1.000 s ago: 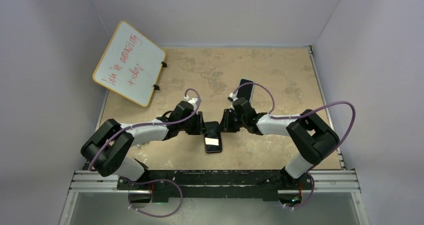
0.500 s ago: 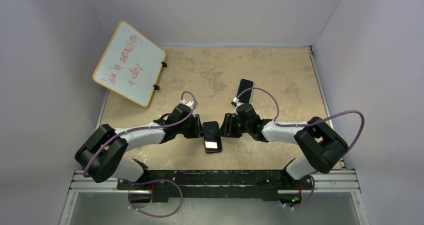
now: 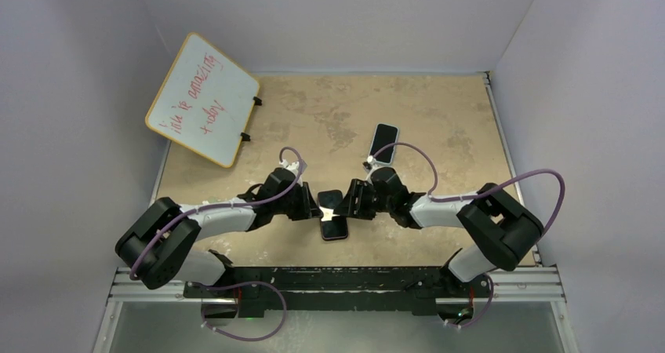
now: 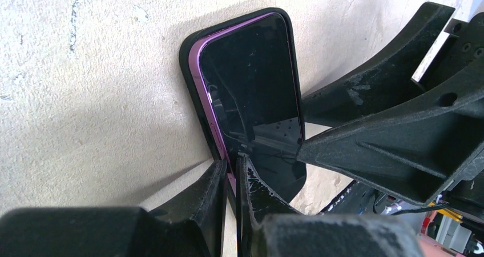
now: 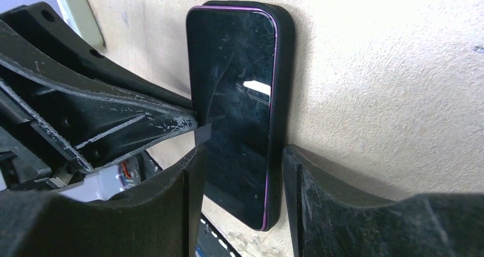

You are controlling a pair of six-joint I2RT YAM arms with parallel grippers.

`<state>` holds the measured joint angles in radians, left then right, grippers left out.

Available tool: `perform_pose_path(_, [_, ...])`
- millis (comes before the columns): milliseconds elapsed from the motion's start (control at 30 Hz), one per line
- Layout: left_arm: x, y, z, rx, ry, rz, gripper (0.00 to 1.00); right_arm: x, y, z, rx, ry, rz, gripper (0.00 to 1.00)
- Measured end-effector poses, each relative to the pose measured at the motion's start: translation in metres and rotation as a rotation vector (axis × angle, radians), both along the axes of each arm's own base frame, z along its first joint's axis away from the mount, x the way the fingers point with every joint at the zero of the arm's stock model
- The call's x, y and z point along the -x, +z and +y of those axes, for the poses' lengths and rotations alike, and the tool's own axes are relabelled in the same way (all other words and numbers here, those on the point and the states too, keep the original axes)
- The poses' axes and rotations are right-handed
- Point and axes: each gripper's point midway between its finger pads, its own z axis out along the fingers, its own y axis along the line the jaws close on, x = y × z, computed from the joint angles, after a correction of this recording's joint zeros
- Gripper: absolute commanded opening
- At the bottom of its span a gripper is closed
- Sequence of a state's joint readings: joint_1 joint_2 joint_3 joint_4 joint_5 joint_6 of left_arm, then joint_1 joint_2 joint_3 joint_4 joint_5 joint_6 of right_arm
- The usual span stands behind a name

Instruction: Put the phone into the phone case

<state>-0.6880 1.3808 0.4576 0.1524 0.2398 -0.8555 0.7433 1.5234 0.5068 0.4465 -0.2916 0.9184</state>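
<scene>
The phone (image 3: 333, 221), with a black screen and purple frame, lies in the black phone case (image 4: 191, 45) on the tan tabletop between both arms. In the left wrist view the phone's (image 4: 251, 85) left purple edge stands a little above the case rim. My left gripper (image 4: 231, 164) (image 3: 316, 205) is pinched on that purple edge at the near end. My right gripper (image 5: 242, 151) (image 3: 350, 204) stands open astride the phone (image 5: 240, 97) and case (image 5: 285, 51), one finger over the screen and the other just outside the case wall.
A second dark phone-like slab (image 3: 383, 143) lies further back, right of centre. A whiteboard (image 3: 202, 98) with red writing leans at the back left. White walls close the table on three sides, and the arm rail (image 3: 337, 278) runs along the near edge.
The right jaws have opened wider. The left jaws have narrowed onto the phone's edge. Both wrists have stayed low around the phone, and the glare has moved up its screen.
</scene>
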Motion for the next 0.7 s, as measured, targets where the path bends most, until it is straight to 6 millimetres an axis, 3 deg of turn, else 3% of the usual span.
perform_pose_path(533, [0.007, 0.0, 0.004, 0.048, 0.011, -0.013, 0.11, 0.005, 0.015, 0.008, -0.22, -0.042, 0.014, 0.51])
perform_pose_path(700, [0.008, 0.0, 0.007, 0.05, 0.016, -0.013, 0.11, 0.008, 0.024, 0.014, -0.269, -0.011, 0.01, 0.42])
